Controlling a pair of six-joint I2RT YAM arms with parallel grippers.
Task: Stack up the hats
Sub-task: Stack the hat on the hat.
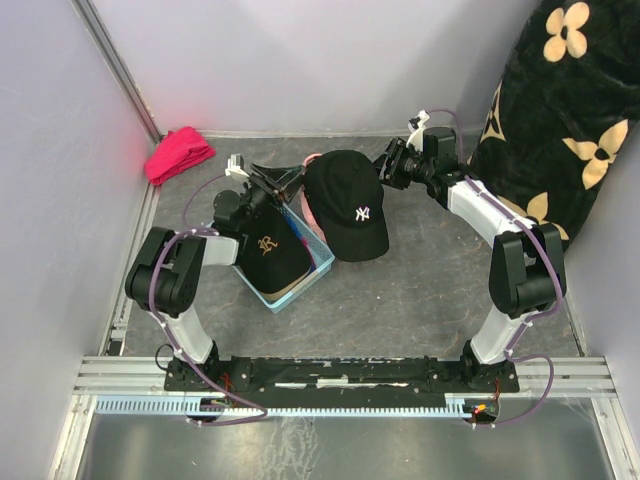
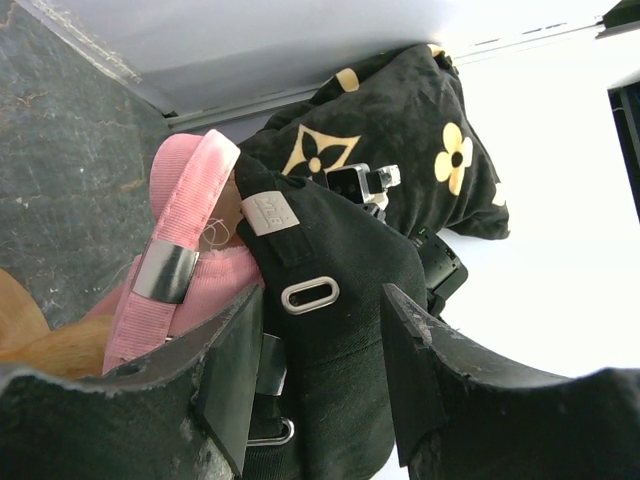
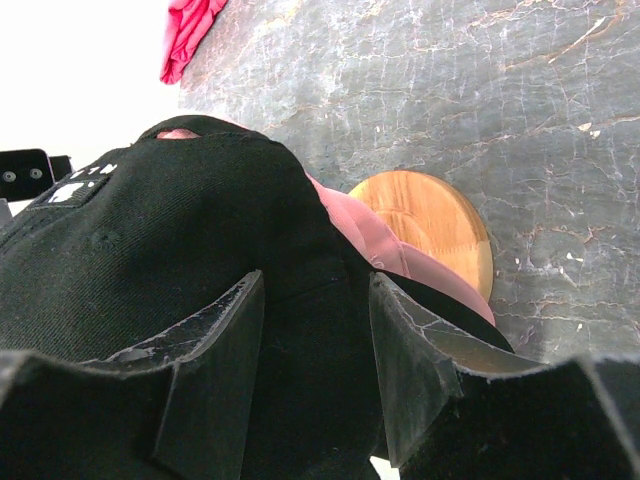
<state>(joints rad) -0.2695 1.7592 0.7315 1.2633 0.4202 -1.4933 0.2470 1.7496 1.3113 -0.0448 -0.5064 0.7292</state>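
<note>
A black hat with a white logo (image 1: 345, 200) lies over a light pink hat (image 1: 311, 217), between my two grippers. My left gripper (image 1: 283, 180) is at its back. In the left wrist view the jaws (image 2: 320, 370) stand open on either side of the black hat's rear panel (image 2: 340, 260), beside the pink hat's strap (image 2: 190, 200). My right gripper (image 1: 385, 165) is at the opposite side. Its open jaws (image 3: 315, 350) straddle the black crown (image 3: 150, 230) above the pink hat (image 3: 385, 250). A second black hat with a gold logo (image 1: 270, 250) sits in a blue basket (image 1: 318, 268).
A round wooden stand (image 3: 430, 215) shows under the pink hat. A red-pink cloth bundle (image 1: 180, 153) lies at the back left corner. A black blanket with cream flowers (image 1: 560, 110) fills the back right. Walls close in the left and the back.
</note>
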